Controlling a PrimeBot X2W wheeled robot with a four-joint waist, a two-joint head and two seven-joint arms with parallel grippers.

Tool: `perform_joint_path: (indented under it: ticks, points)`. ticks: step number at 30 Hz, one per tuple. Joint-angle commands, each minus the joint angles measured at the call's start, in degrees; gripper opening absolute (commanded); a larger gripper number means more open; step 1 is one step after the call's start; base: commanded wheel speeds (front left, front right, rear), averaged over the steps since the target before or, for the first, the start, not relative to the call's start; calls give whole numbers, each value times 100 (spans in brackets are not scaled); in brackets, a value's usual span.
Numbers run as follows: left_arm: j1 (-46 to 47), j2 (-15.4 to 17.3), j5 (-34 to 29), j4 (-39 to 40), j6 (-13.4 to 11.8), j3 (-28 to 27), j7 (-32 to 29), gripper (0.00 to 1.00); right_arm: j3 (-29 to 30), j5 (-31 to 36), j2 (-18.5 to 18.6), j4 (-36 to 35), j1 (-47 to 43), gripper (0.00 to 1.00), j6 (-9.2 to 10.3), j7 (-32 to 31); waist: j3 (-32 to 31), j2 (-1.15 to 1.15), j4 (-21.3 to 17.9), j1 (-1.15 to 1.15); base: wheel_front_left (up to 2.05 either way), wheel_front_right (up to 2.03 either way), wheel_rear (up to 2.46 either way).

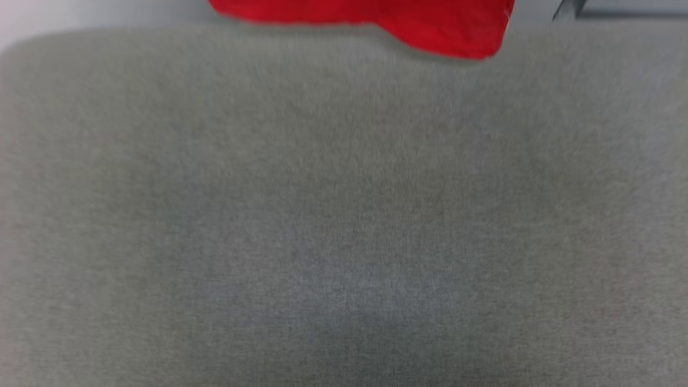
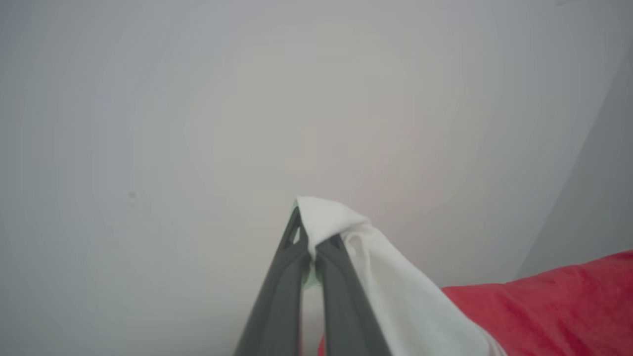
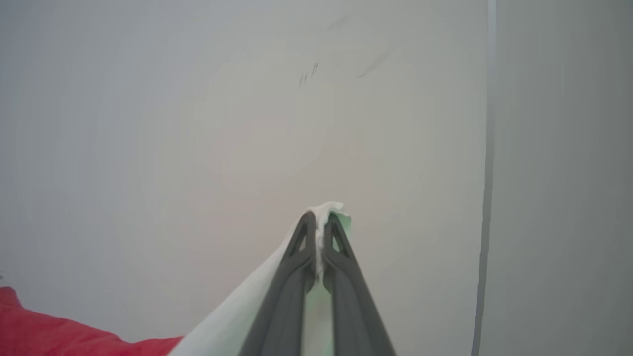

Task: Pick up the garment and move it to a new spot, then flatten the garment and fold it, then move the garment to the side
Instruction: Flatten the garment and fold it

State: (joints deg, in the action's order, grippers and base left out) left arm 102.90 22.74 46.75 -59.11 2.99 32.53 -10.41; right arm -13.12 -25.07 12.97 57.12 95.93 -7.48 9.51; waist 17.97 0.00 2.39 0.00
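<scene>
- The garment (image 1: 376, 16) shows as a bright red band at the far edge of the head view, its lower hem sagging lowest toward the right.
- Beneath and nearer than it spreads the bench (image 1: 344, 215), covered in grey woven fabric. The picture is blurred, so I cannot tell whether the hem touches the bench or hangs just above it.
- The left hand (image 2: 311, 232) is closed, its 2 dark fingers pinching a bunched white part of the garment at their tips.
- From that pinch the white cloth drapes down over the finger on that view's right and joins the red body of the garment (image 2: 544, 306) at the lower right.
- The right hand (image 3: 320, 220) is likewise closed on the garment, with a small tuft of white cloth poking out past its tips.
- There the white cloth falls away to the lower left, and red fabric lies in the bottom left corner.
- Both hands point at a pale wall (image 2: 198, 99). In the right wrist view a thin vertical seam (image 3: 487, 148) runs down it on the right.
</scene>
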Motion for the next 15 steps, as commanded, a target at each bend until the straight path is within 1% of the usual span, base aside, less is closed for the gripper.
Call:
perform_joint_path:
  ticks: [1,4,8,12,13,15]
  points:
    - [192,-23,-60,-59,45,-26,232,0,2,174,-14,130,220,0,-2,171,883,0,-76,0,0,0,0]
    - [444,-99,-115,-219,113,-31,674,0,83,485,1,355,537,0,-2,439,1338,0,-35,0,0,0,0]
    - [811,-181,-141,-381,205,-80,1248,0,364,898,66,416,821,0,-2,565,1843,0,102,0,0,0,0]
    - [1033,-260,-90,-523,317,-134,1756,0,831,1487,90,-267,768,0,-2,569,2167,0,288,0,0,0,0]
    - [1033,-260,-90,-523,317,-134,1756,0,831,1487,90,-267,768,0,-2,569,2167,0,288,0,0,0,0]
    - [1085,-303,-62,-573,366,-150,1999,0,1015,1787,5,-615,628,0,-2,560,2285,0,379,0,0,0,0]
